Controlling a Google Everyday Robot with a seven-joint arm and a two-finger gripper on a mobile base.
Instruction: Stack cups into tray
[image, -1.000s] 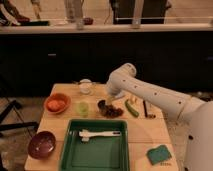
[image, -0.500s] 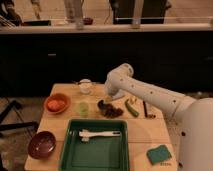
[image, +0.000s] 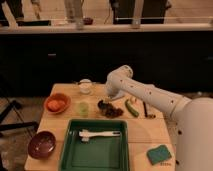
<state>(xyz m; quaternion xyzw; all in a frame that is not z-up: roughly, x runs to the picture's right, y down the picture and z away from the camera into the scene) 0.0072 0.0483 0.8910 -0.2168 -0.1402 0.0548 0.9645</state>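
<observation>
Two small cups sit on the desk (image: 145, 130), and both are outside the tray (image: 66, 150). The pale green cup (image: 83, 107) is just behind the tray's far edge. The dark cup (image: 104, 105) is near it, to the right. The big green tray has a white tool (image: 100, 134) lying in it. The orange bowl (image: 56, 103) has something orange inside. The maroon bowl (image: 41, 144) sits left of the tray. The claw (image: 107, 99) hangs right at the dark cup. I cannot tell if it is gripping the cup or loose.
</observation>
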